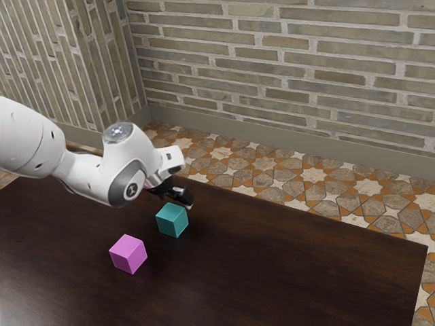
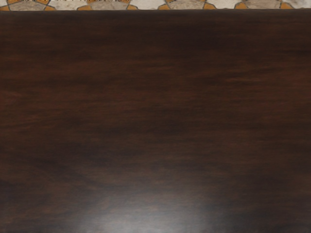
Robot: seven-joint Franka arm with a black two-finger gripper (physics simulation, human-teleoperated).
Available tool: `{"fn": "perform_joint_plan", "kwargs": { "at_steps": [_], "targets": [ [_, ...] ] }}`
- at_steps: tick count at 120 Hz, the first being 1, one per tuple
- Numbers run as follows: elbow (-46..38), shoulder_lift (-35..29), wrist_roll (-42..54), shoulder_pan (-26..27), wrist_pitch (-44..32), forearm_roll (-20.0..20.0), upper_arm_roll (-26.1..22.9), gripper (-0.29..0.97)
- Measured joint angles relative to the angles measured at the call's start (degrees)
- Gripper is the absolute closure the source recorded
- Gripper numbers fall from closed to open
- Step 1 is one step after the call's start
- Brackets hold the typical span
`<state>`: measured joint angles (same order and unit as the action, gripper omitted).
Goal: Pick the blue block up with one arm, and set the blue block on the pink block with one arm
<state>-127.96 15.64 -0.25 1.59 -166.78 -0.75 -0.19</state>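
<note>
The blue block (image 1: 171, 220), a teal-blue cube, rests on the dark wooden table (image 1: 285, 272). The pink block (image 1: 128, 253) sits on the same table, a short way nearer the front and toward the exterior view's left of the blue one, with a gap between them. My gripper (image 1: 181, 197) hangs low on the end of the white arm, just behind and slightly above the blue block's far top edge, holding nothing. In the wrist view, bare table wood (image 2: 155, 126) lies under the hand.
The table's far edge (image 1: 299, 210) runs close behind the gripper, with patterned tile floor (image 1: 306, 176) beyond it and brick walls further back. Open tabletop stretches toward the exterior view's right.
</note>
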Motion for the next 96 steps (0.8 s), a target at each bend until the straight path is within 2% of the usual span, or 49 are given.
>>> {"fn": "perform_joint_plan", "kwargs": {
  "at_steps": [96],
  "targets": [
    [-5.3,0.4,-0.2,-0.3,-5.9,-0.8,0.1,0.0]
  ]
}}
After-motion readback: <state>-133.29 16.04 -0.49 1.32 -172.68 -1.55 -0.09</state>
